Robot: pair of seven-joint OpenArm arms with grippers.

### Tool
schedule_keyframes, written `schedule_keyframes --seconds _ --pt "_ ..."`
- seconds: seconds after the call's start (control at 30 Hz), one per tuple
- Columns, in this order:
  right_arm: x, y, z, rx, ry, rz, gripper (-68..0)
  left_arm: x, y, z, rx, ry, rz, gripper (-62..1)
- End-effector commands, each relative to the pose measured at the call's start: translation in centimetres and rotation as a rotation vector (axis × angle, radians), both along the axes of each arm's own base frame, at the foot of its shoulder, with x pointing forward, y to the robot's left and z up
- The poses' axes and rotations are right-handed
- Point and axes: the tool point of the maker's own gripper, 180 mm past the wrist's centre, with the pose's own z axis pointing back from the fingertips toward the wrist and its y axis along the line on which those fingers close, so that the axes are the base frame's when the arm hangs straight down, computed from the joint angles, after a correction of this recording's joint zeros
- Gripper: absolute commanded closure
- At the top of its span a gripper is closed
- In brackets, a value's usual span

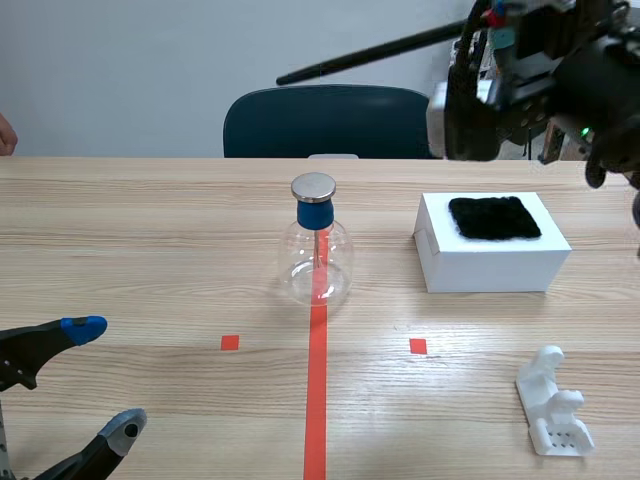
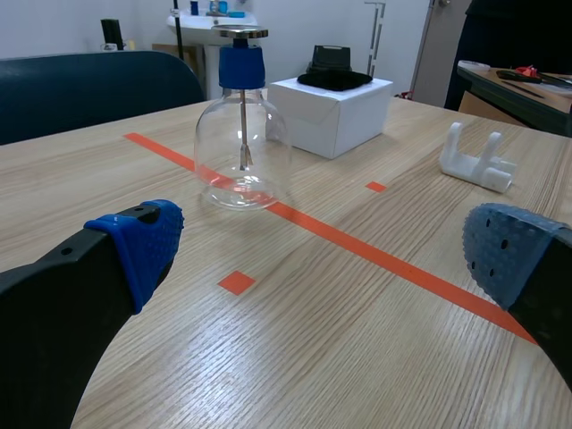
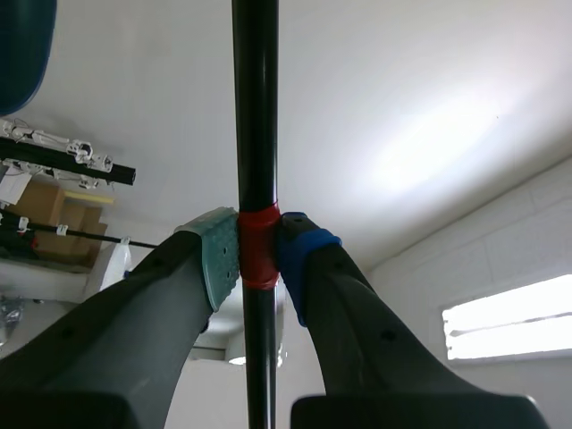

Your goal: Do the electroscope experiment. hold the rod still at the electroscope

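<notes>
Aloft, rod (image 3: 255, 107) clamped at its red band (image 3: 259, 248) between right jaws, left jaws spread wide.

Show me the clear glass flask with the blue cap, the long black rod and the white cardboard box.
Clear glass flask (image 1: 320, 262): scene view, on its round glass belly.
Long black rod (image 3: 255, 107): right wrist view, on its black shaft.
White cardboard box (image 1: 490, 268): scene view, on its front wall.

rod (image 3: 255, 107) black, red band | electroscope (image 1: 318, 250) clear, blue stopper, silver cap — frame centre | box (image 1: 490, 262) white | cloth (image 1: 494, 217) black | table (image 1: 150, 230) pale wood grain
</notes>
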Motion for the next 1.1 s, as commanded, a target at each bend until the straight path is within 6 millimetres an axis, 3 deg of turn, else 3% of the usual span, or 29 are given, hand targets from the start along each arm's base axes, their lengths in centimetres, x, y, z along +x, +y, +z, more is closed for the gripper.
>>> schedule_keyframes --seconds 0.0,0.5,1.07 --pt "0.4 -0.5 1.4 -0.036 -0.056 -0.008 -4.2 0.4 0.4 0.8 -0.009 -0.025 0.005 -62.3" --pt "1.1 -1.8 -3.3 -0.191 -0.005 -0.056 -4.2 0.4 0.4 0.7 -0.009 -0.025 0.004 -62.3" --pt "0.9 -1.5 -3.7 -0.195 0.007 -0.039 -4.2 0.4 0.4 0.7 -0.009 -0.025 0.004 -62.3"
